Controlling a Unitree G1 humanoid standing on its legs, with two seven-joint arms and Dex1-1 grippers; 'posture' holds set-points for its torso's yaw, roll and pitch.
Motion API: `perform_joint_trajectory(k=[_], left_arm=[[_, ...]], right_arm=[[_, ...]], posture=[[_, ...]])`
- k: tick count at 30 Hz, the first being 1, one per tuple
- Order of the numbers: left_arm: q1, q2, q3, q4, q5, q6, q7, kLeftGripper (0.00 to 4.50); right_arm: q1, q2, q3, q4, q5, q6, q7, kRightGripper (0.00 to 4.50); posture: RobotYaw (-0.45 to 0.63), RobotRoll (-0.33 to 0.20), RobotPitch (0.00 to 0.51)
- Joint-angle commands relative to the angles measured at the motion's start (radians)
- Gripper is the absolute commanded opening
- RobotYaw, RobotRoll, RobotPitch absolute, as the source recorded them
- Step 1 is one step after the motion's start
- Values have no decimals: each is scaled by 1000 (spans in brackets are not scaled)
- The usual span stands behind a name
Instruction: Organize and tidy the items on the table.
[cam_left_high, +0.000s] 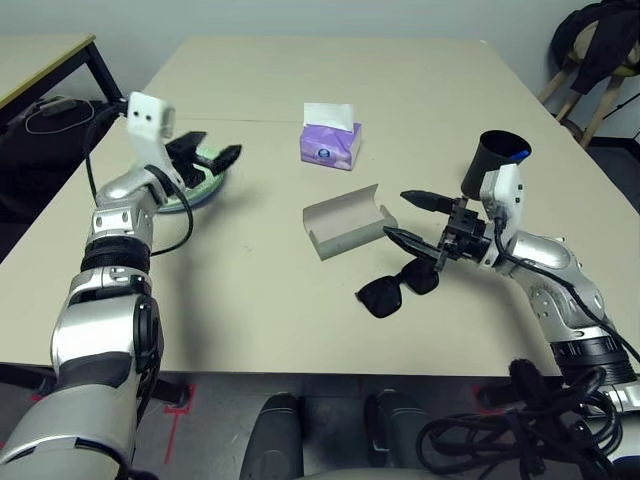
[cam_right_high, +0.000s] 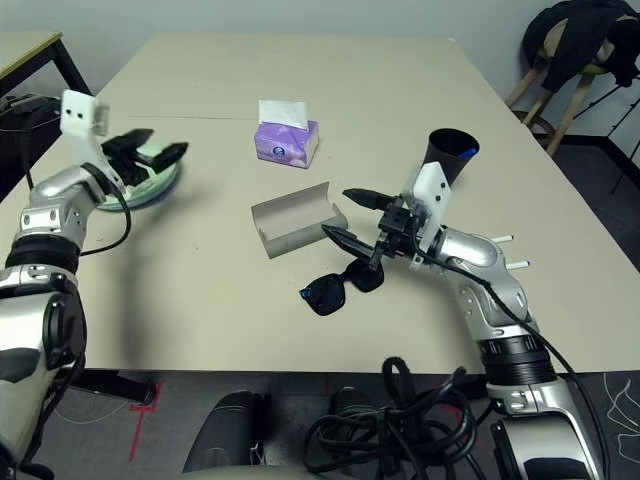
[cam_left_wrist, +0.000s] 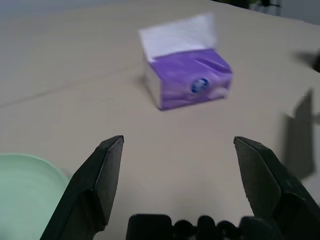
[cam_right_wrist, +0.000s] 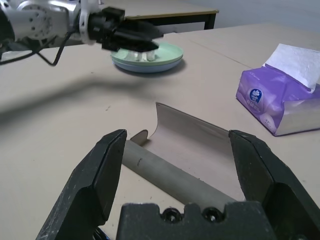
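On the large, smooth beige table, the black sunglasses are left lying just beside the oblong grey glasses case, whose lid is raised and whose inside is empty, presumably so that the sunglasses can be laid in it. The right gripper is held open beside the case, with nothing gripped; its fingers are probably kept wide so that either the case or the sunglasses can be taken. The left gripper is likewise open and empty, held by the round mint green plate, which is stacked on a pale blue plate, seemingly to save room. Crumpled white tissue is seen on the stack, perhaps gathered there as waste. In the black cup, a blue-ended object, probably the pen, is kept upright or leaning. The sunglasses should be gripped by the frame, since the lenses could be scratched, and the case may need to be steadied before its lid is closed.
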Motion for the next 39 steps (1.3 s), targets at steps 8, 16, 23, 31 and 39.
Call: perform_joint_trajectory(k=[8,16,23,31,39], left_arm=[[179,21,-24,-268,-115,-33,-296,4461],[296,26,-89,-416,-116,-73,-416,4461],[338,7,-130,-475,-121,-112,-433,4461],[353,7,-143,-498,-123,-173,-453,4461],[374,-1,-156,-549,-129,-173,-446,4461]], right_arm=[[-36,1,-16,-84,52,184,-81,4500],[-90,-86,25,-76,-17,206,-74,4500],[-113,-209,163,-243,-108,336,-34,4500],[-249,-366,274,-438,-102,589,71,4500],[-427,-534,512,-473,-296,527,256,4500]], posture=[[108,0,118],[99,0,144],[92,0,154],[86,0,154],[78,0,174]])
